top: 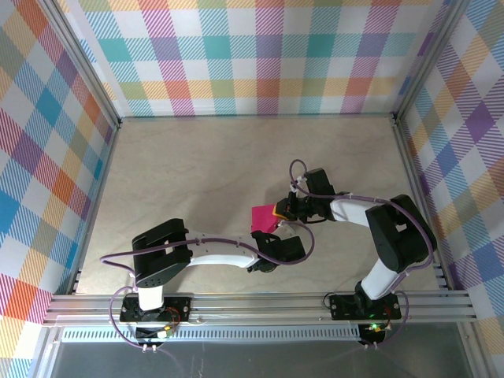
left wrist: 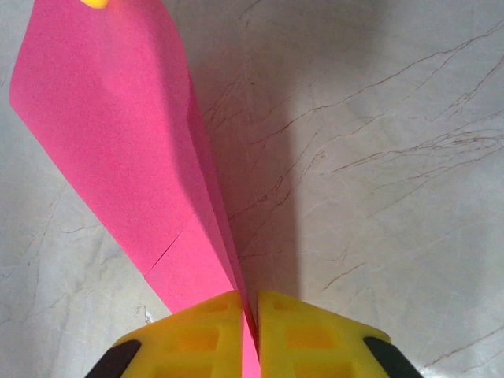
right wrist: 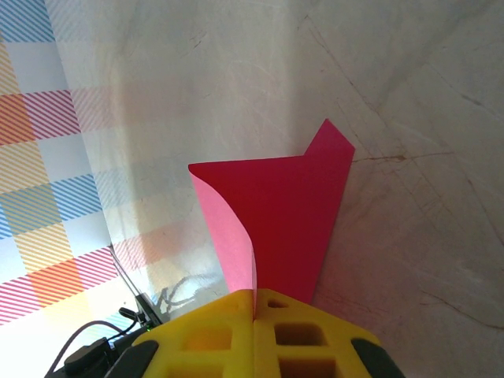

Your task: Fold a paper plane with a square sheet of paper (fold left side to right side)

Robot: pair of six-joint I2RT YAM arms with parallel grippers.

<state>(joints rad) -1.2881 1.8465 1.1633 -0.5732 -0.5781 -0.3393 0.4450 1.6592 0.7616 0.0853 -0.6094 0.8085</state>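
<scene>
The magenta-pink paper (top: pixel 262 217) is folded into a creased, tapering paper plane shape and hangs above the table centre, held from both sides. My left gripper (top: pixel 267 232) is shut on its narrow end; in the left wrist view the yellow fingers (left wrist: pixel 197 335) pinch the folded layers of the plane (left wrist: pixel 118 134), which widens away from my left gripper (left wrist: pixel 250 305). My right gripper (top: pixel 280 211) is shut on the other end. In the right wrist view the plane (right wrist: pixel 295 213) rises from my right gripper (right wrist: pixel 255 298), with one lighter flap curling left.
The beige marbled table (top: pixel 205 165) stretches behind and left of the arms. Plaid walls (top: pixel 260 55) with aluminium posts close it in on three sides. A metal rail (top: pixel 260 303) runs along the near edge. Purple cables (top: pixel 303 236) loop near both wrists.
</scene>
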